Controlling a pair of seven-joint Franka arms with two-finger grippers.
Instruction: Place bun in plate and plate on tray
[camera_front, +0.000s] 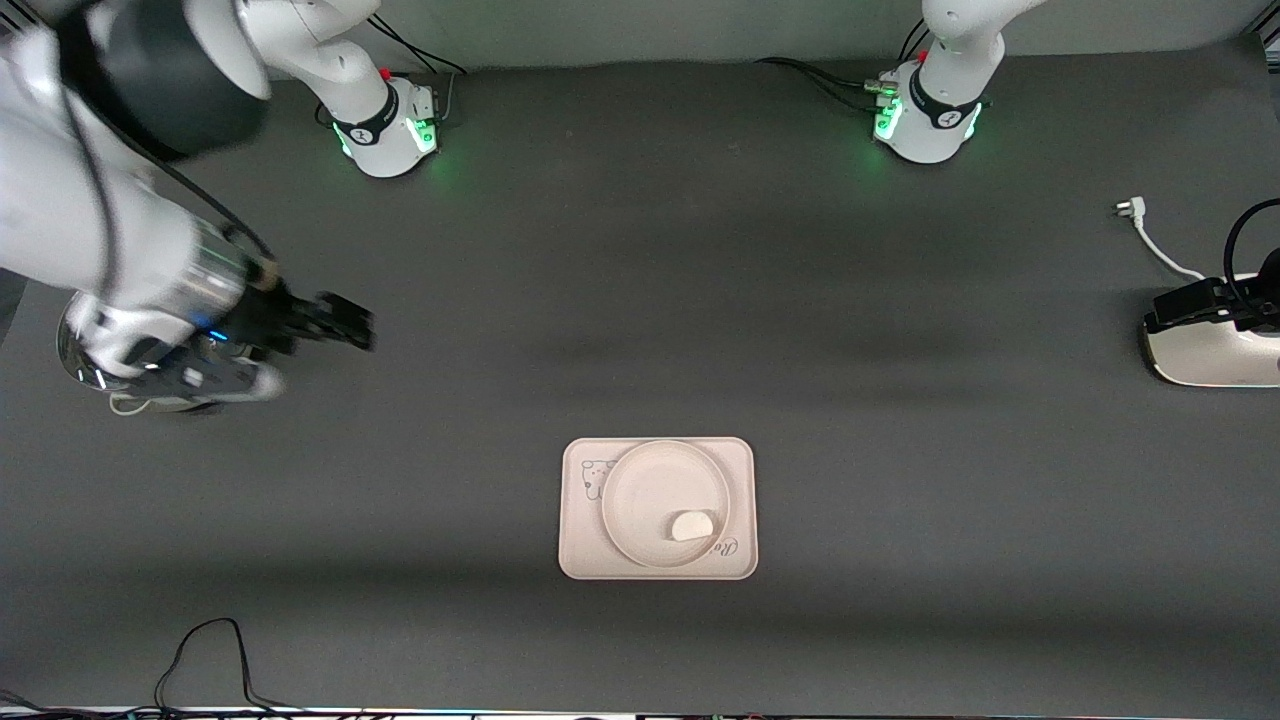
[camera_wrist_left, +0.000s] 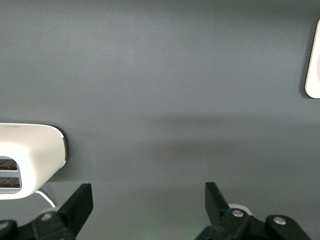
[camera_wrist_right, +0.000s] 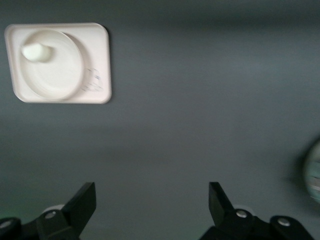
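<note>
The tray (camera_front: 580, 552) lies nearer the front camera than the table's middle. The plate (camera_front: 628, 490) rests on it. The bun (camera_front: 691, 524) lies in the plate, by the rim nearer the front camera. My right gripper (camera_front: 352, 326) hangs open and empty over bare table toward the right arm's end, well apart from the tray. The right wrist view shows its open gripper (camera_wrist_right: 152, 196), with the tray (camera_wrist_right: 102, 60), plate (camera_wrist_right: 62, 77) and bun (camera_wrist_right: 36, 51) farther off. My left gripper (camera_front: 1165, 315) is open and empty over a white appliance at the left arm's end; in the left wrist view (camera_wrist_left: 149, 196) a tray corner (camera_wrist_left: 314, 65) shows.
A white appliance (camera_front: 1215, 355) with slots (camera_wrist_left: 30, 155) and a white plug cable (camera_front: 1150, 240) lie at the left arm's end. A round shiny object (camera_front: 72, 350) sits under the right arm. Black cables (camera_front: 200, 660) run along the table edge nearest the front camera.
</note>
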